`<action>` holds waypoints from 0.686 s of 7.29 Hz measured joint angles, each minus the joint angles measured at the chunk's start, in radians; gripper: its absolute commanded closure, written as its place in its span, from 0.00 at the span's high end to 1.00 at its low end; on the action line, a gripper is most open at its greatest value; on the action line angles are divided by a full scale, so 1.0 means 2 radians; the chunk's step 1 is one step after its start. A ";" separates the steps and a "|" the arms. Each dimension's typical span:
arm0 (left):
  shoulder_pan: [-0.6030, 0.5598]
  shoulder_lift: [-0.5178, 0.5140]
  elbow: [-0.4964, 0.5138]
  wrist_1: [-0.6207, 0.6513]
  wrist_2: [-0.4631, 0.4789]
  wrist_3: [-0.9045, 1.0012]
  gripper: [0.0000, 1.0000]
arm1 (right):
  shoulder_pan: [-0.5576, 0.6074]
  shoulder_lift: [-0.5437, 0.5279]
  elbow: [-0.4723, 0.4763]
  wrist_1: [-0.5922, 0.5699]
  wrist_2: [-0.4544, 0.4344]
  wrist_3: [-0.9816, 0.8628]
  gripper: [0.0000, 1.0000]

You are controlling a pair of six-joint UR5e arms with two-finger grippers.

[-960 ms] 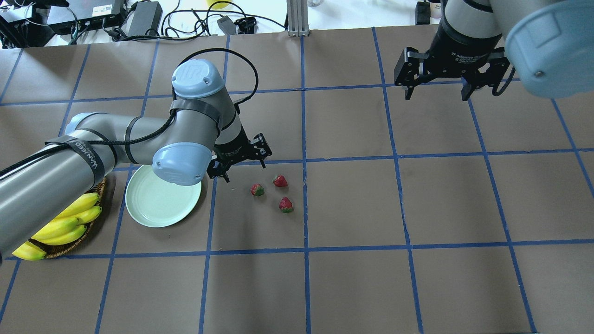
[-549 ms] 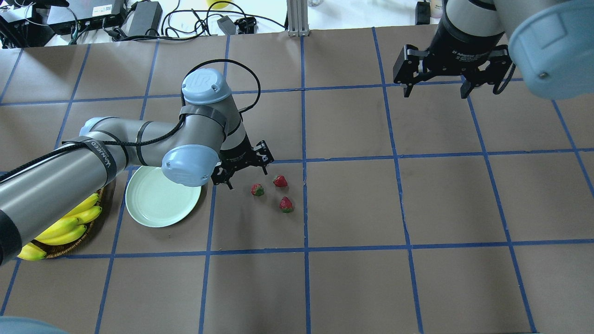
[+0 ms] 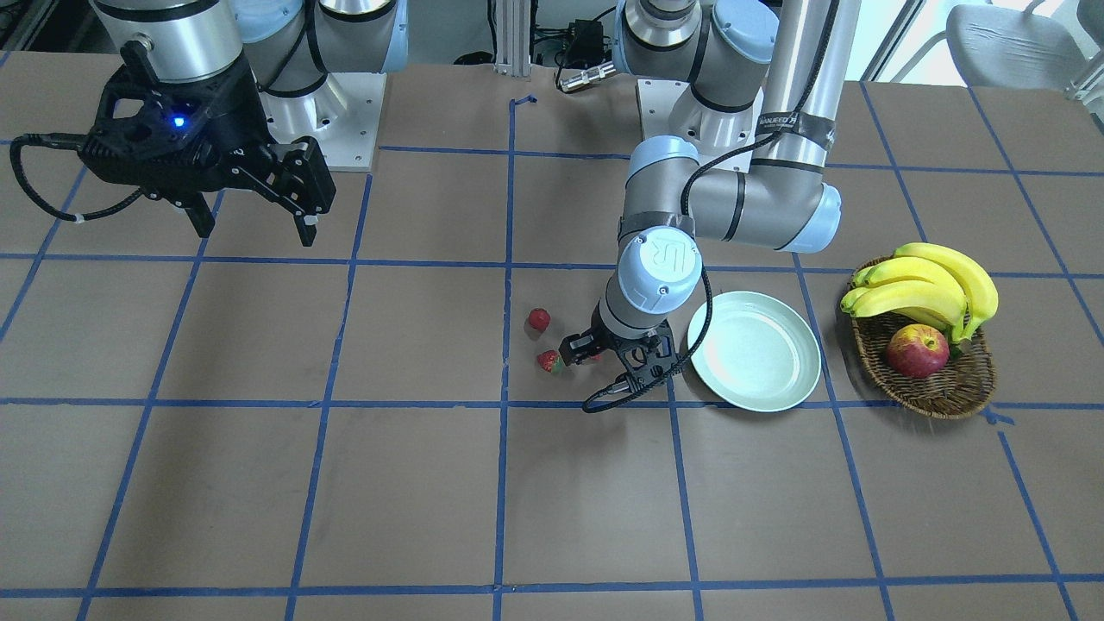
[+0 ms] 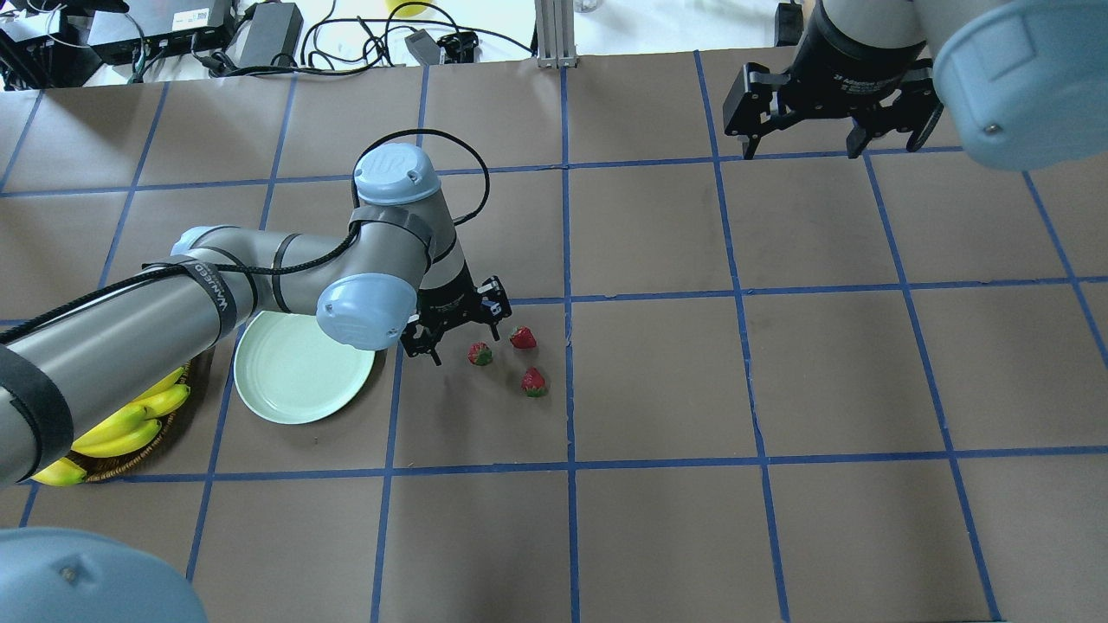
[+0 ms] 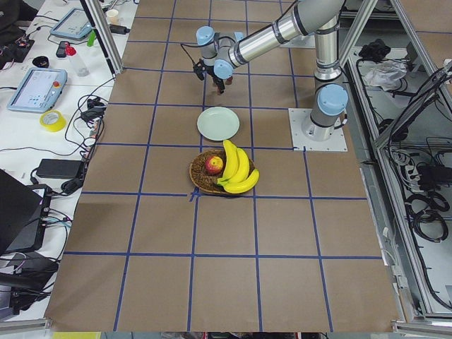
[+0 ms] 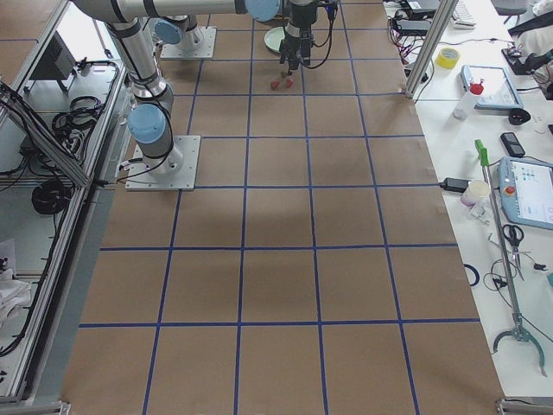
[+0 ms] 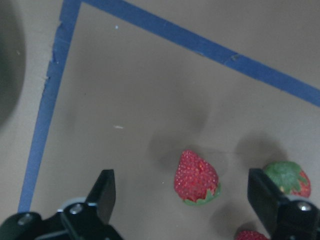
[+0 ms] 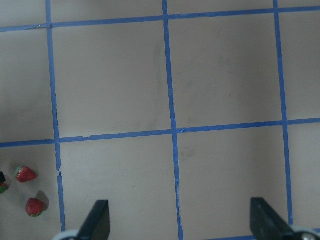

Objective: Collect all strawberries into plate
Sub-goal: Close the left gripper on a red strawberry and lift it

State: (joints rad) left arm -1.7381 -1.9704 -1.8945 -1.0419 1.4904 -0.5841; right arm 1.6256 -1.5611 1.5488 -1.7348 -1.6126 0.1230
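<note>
1. I judge the step in hand to be the reach for the nearest strawberry (image 7: 196, 177). I should line it up midway between my jaws, come straight down until the tips straddle it, then close gently, since it is small and could roll.
2. Two other strawberries (image 4: 522, 337) (image 4: 533, 382) lie near it, so I should keep my outer finger from nudging them.
3. My left pincer (image 4: 463, 337) is spread wide, holds nothing and touches nothing. It hovers just beside that berry.
4. All three berries lie on the table, with none in the plate (image 4: 294, 381), which sits close by under my left arm.
5. My right pincer (image 3: 256, 231) hangs agape and empty, well apart from the berries.
</note>
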 measured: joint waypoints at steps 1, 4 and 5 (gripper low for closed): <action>0.000 -0.003 0.000 0.000 -0.002 0.000 0.76 | -0.002 0.002 -0.006 -0.015 -0.002 0.002 1.00; -0.001 -0.005 0.000 -0.005 -0.018 -0.002 0.00 | -0.004 0.005 -0.018 -0.021 0.001 0.001 1.00; -0.001 -0.005 0.000 -0.006 -0.022 -0.002 0.00 | -0.005 0.005 -0.020 -0.020 0.003 -0.001 1.00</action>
State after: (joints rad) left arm -1.7400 -1.9799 -1.8944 -1.0538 1.4463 -0.5890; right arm 1.6161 -1.5508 1.5097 -1.7753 -1.6070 0.1213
